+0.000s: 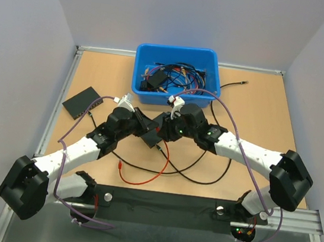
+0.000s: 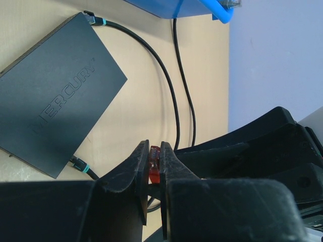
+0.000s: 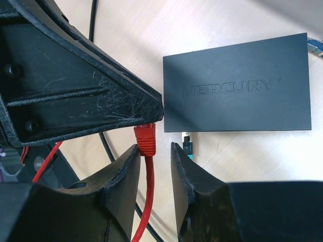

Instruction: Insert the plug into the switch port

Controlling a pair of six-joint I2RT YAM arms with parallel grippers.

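The plug (image 3: 146, 138) has a red boot and ends a thin red cable (image 1: 164, 157). My left gripper (image 2: 155, 151) is shut on the plug (image 2: 154, 164), with its tip between the pads. My right gripper (image 3: 154, 148) is open around the boot: the left finger touches it and there is a gap to the right finger. Both grippers meet above the table's middle, left (image 1: 144, 128) and right (image 1: 159, 135). The black switch (image 1: 82, 101) lies beneath them; it also shows in the left wrist view (image 2: 55, 96) and in the right wrist view (image 3: 237, 91).
A blue bin (image 1: 211, 74) of cables stands at the back. Black cables (image 1: 202, 177) loop over the table. Thin black cables with teal-banded plugs (image 2: 81, 165) sit at the switch's edges; one such plug (image 3: 187, 147) lies just right of my right finger.
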